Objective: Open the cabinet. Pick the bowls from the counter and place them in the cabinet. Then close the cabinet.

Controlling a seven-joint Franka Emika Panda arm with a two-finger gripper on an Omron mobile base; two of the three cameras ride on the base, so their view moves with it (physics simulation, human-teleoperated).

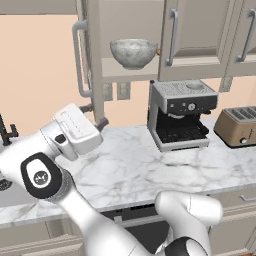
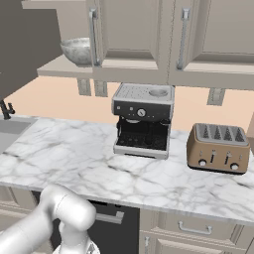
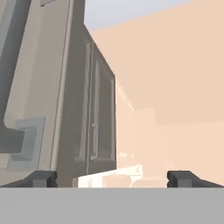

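Grey-white marbled deep bowl (image 1: 133,52) already sat on the shelf of the wide beige-grey wall cabinet (image 1: 95,60), its left door swung open; my gripper (image 3: 112,178) was spread wide and empty beside that door, closing still undone.

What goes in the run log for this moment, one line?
cabinet: left door open | marbled bowl: on cabinet's bottom shelf | gripper: open, empty, by open door | counter: no bowl seen
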